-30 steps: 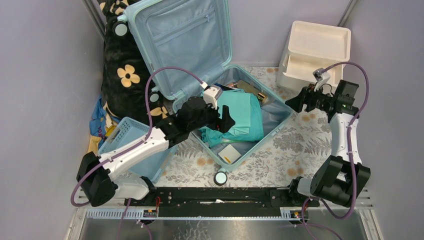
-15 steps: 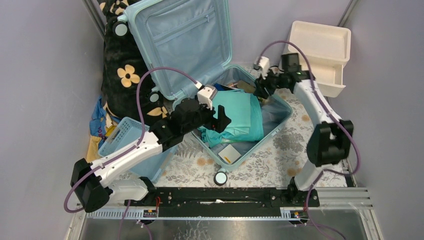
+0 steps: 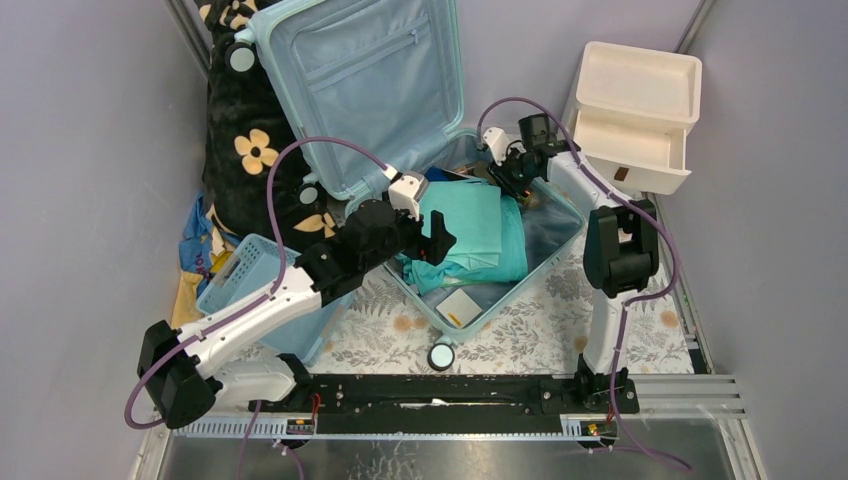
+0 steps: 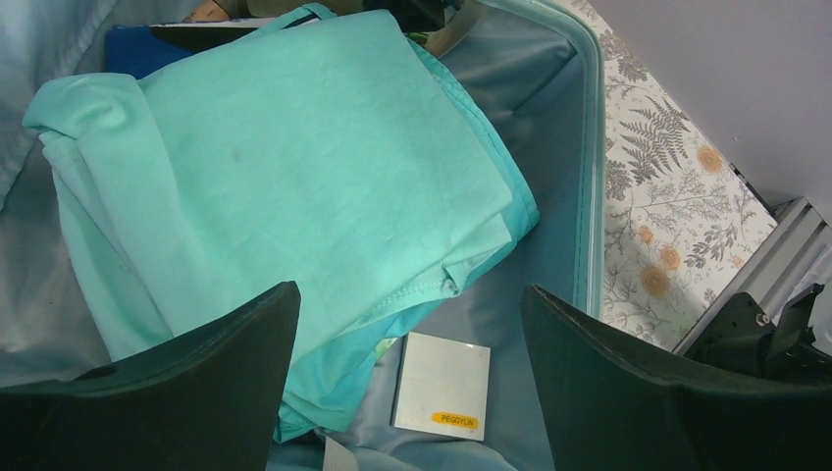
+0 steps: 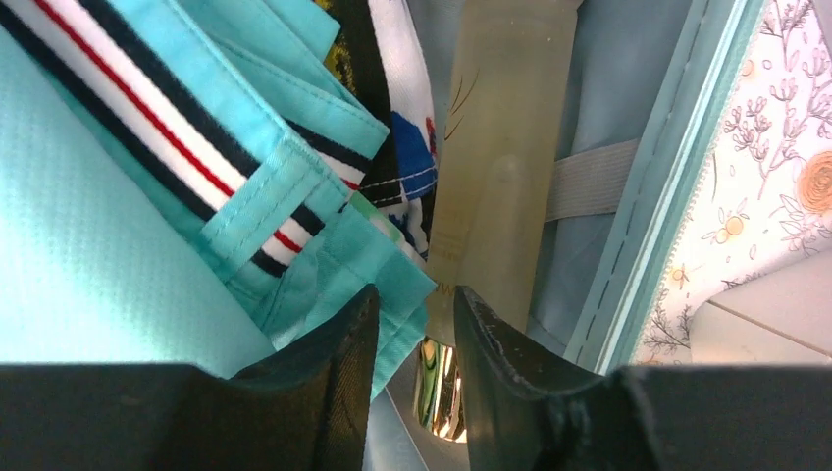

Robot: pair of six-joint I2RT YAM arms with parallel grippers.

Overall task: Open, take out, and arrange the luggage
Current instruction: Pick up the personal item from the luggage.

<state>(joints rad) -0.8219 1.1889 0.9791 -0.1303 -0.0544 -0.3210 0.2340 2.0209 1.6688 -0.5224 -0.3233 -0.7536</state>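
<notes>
The big pale aqua hard-shell suitcase [image 3: 370,90] lies wide open in the middle of the leafy floral tablecloth [image 3: 560,300]. Its lid stands up at the back, leaning on a black cushion with cream flowers [image 3: 250,150]. The bottom half is packed, with a folded teal cloth [image 3: 480,235] on top and a small white square card with a yellow label [image 3: 461,307] down in the near corner.

The top camera only gives the layout. The left wrist view looks straight down on the teal cloth [image 4: 294,177] and the white card [image 4: 442,383], and the label's lettering shows there. The right wrist view is jammed into the far corner and shows what the overhead one misses: a pale yellowish translucent tube [image 5: 500,147] lying along the suitcase wall, a grey elastic strap [image 5: 589,182] running under it, and red, white and navy striped trim [image 5: 196,128] on a teal garment.

The left gripper [image 3: 440,238] hangs over the left edge of the cloth with its fingers [image 4: 196,383] spread about as wide as they go, holding nothing. The right gripper [image 3: 508,178] is down in that far corner, and its fingers [image 5: 334,373] leave only a narrow gap. The tube's near end and a shiny gold bit [image 5: 437,383] show in that gap [image 5: 417,294], but there's no telling whether anything is pinched.

Further out, a small blue plastic basket [image 3: 240,270] sits left of the suitcase. A cream drawer unit [image 3: 635,115] stands at the back right with its drawer pulled out.
</notes>
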